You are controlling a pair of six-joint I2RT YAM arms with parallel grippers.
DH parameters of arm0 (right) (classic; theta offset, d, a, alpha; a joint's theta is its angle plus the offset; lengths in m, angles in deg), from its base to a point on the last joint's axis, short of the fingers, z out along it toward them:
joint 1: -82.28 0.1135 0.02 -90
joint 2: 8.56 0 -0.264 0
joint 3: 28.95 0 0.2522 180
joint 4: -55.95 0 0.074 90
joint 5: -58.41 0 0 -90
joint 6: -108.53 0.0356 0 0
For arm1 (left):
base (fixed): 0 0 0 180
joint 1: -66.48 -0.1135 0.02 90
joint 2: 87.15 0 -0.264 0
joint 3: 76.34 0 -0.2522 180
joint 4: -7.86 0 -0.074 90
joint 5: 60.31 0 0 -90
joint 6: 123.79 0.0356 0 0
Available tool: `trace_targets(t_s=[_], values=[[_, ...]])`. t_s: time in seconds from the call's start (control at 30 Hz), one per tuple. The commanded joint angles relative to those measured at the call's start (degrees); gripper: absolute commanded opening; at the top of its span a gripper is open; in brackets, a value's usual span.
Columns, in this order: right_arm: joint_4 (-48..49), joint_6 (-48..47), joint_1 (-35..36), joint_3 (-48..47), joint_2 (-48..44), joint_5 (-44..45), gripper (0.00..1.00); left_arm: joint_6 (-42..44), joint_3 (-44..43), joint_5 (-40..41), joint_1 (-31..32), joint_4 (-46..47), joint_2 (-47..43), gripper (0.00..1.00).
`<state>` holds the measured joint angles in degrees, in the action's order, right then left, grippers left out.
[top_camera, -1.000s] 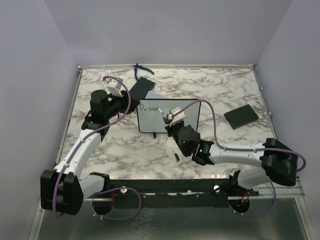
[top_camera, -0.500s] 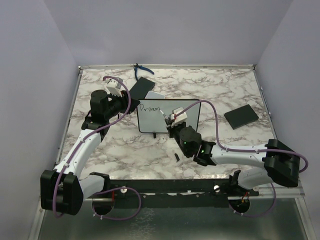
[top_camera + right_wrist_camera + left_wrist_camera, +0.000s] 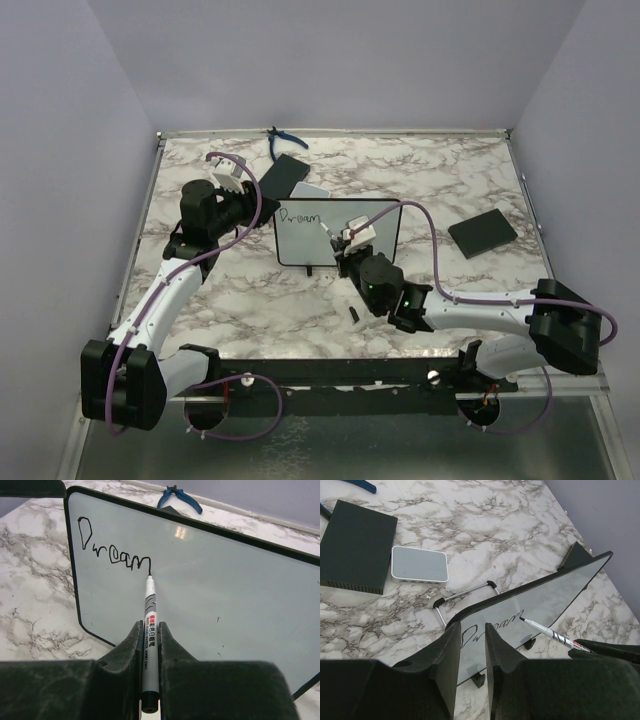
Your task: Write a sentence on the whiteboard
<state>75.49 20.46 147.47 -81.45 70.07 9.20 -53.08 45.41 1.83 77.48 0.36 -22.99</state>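
The whiteboard [image 3: 305, 240] stands tilted on its black feet mid-table. It also shows in the left wrist view [image 3: 555, 595] and the right wrist view [image 3: 225, 590]. The word "Dream" [image 3: 112, 552] is written at its upper left, and no other words show. My right gripper [image 3: 149, 626] is shut on a grey-white marker [image 3: 150, 610]. The marker's tip touches the board at the end of the "m". In the top view the right gripper [image 3: 346, 240] is in front of the board. My left gripper [image 3: 472, 630] is slightly open at the board's left edge [image 3: 268, 208].
A black flat rectangle [image 3: 283, 175] and a small grey-white pad [image 3: 310, 190] lie behind the board. Another black rectangle [image 3: 482, 232] lies at the right. Blue pliers [image 3: 280, 140] lie at the back edge. A small black piece [image 3: 354, 316] lies near the right forearm.
The right gripper has shifted the marker slightly to the right along the first line, ending the "m". The left arm and the board have not moved.
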Motion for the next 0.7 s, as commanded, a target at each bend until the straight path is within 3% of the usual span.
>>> trace_targets(t_s=[0.0, 0.17, 0.67], values=[[0.4, -0.9, 0.4, 2.2, -2.9, -1.5, 0.00, -0.2, 0.7, -0.7, 0.2, 0.4, -1.3, 0.27], [2.6, -1.4, 0.8, 4.7, -7.4, -4.8, 0.00, -0.2, 0.7, -0.7, 0.2, 0.5, -1.3, 0.27], [3.7, -1.3, 0.7, 2.7, -4.7, 2.6, 0.00, -0.3, 0.7, -0.7, 0.2, 0.5, -1.2, 0.27]])
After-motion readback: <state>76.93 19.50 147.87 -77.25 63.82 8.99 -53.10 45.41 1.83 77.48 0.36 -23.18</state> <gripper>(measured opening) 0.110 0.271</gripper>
